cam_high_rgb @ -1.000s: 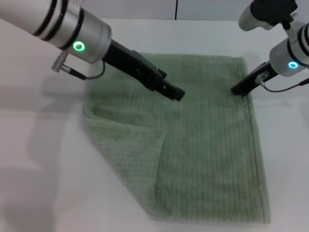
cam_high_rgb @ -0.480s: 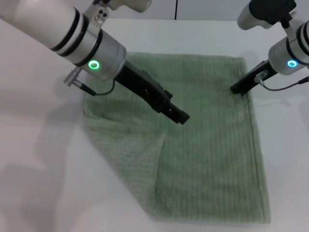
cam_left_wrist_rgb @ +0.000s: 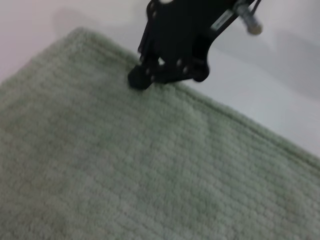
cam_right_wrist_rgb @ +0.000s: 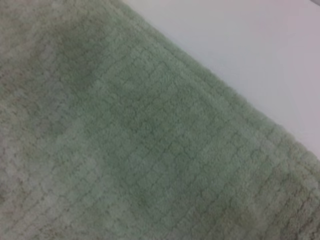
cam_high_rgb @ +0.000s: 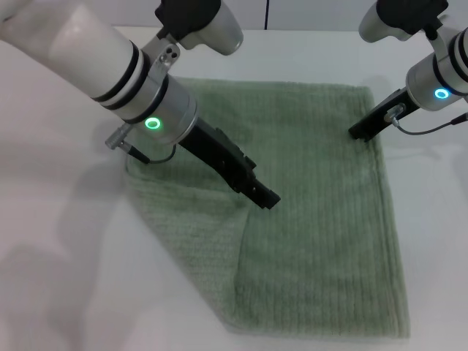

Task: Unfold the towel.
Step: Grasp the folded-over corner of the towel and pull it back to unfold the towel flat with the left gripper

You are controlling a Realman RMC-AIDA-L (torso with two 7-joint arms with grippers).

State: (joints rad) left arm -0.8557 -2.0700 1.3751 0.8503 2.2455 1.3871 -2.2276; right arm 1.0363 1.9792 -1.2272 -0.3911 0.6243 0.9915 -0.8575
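Note:
The pale green towel (cam_high_rgb: 322, 219) lies flat on the white table (cam_high_rgb: 66, 256). Its near-left corner is folded over into a triangular flap (cam_high_rgb: 197, 227). My left gripper (cam_high_rgb: 267, 199) hangs low over the towel, by the flap's inner edge near the towel's middle. My right gripper (cam_high_rgb: 358, 134) rests at the towel's far right edge. It also shows in the left wrist view (cam_left_wrist_rgb: 167, 75), touching the towel's (cam_left_wrist_rgb: 125, 165) hem. The right wrist view shows only ribbed towel (cam_right_wrist_rgb: 125, 150) and bare table (cam_right_wrist_rgb: 240, 45).
The white table surrounds the towel on all sides. The towel's near edge lies close to the table's front. A dark vertical line (cam_high_rgb: 267, 14) marks the wall behind.
My left arm has swung toward me and its gripper has moved from over the towel's middle down to the flap's edge. The right gripper and the towel have not moved.

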